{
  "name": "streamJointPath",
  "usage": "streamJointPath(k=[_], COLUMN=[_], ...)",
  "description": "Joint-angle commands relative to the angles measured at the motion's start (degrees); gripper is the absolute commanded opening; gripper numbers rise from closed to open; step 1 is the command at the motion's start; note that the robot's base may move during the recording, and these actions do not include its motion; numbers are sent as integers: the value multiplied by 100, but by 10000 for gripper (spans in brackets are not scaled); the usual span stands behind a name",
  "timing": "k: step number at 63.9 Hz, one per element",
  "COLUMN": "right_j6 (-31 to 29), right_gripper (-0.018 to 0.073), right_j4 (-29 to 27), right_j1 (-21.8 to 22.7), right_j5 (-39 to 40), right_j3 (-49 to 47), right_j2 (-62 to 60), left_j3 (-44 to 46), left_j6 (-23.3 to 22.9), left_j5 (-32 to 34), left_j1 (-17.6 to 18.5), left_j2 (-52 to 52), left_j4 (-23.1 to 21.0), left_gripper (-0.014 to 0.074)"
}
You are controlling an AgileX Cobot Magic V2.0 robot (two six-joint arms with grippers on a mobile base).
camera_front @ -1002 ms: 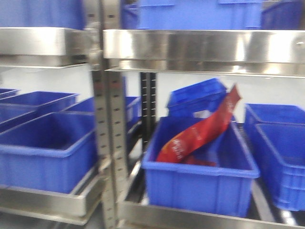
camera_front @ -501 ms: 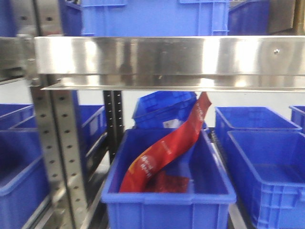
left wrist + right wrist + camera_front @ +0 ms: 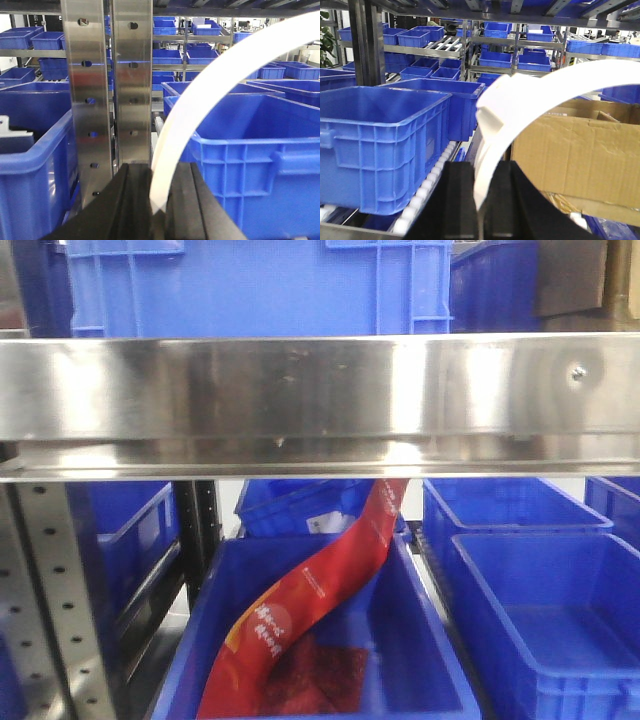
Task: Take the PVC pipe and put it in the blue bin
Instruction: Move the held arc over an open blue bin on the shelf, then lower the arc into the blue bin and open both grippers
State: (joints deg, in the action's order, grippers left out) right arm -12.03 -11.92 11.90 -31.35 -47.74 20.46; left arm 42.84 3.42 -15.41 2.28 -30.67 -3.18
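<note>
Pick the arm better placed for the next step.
Right, tentatively: the right gripper has an open blue bin close ahead, while a shelf post stands straight ahead of the left gripper. The pipe shows in no view.

The left gripper (image 3: 160, 175) points forward and about level in its wrist view. Only its two black fingers (image 3: 131, 200) show, at the bottom edge. They stand side by side, pressed close, with a thin dark seam where they meet. A white curved band (image 3: 200, 100) rises from that seam and arcs up to the right. The right gripper (image 3: 482, 175) is posed the same way, level and facing ahead. Its black fingers (image 3: 457, 200) are drawn together, and a like white band (image 3: 520, 95) springs from between them. No more of either arm or wrist shows.
</note>
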Motion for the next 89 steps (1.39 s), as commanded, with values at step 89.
streamJointPath(k=[89], right_j6=[-9], right_gripper=[-168], right_j4=[9], right_j1=[-9], right_j5=[688], right_j3=[2], right_j2=[15], left_j3=[17], left_j6=[4], left_j5=[645], left_j1=[30], left_j2=[11], left_j4=[-13], left_gripper=[-111])
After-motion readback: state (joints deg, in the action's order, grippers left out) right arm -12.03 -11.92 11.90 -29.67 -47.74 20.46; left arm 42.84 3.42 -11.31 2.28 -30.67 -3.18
